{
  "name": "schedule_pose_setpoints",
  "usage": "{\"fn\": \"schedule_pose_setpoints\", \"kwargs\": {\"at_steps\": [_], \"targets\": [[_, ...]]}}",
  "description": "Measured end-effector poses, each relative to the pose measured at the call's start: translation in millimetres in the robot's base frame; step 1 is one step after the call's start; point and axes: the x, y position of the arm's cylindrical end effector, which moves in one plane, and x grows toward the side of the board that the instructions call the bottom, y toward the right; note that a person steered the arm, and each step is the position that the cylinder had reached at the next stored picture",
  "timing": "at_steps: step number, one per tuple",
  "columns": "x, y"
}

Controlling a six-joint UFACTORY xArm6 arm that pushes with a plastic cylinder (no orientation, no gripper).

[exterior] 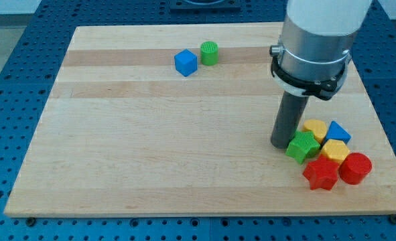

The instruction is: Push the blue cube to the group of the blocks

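The blue cube (185, 63) sits near the view's top, left of centre, touching a green cylinder (210, 53) on its right. The group lies at the lower right: a green star (303, 147), a yellow block (315, 128), a blue triangle (338, 131), a yellow block (334, 151), a red star (320, 175) and a red cylinder (355, 168). My tip (281, 143) rests on the board just left of the green star, touching or nearly touching it, far from the blue cube.
The wooden board (151, 147) lies on a blue perforated table (10, 80). The arm's grey body (315, 40) hangs over the board's right side, above the group.
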Motion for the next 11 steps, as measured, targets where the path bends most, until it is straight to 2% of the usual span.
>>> {"fn": "schedule_pose_setpoints", "kwargs": {"at_steps": [1,7,9,11], "targets": [[-0.1,0.0],[-116.8,-231.5],[-178.8,-244.1],[-218.6,-203.8]]}}
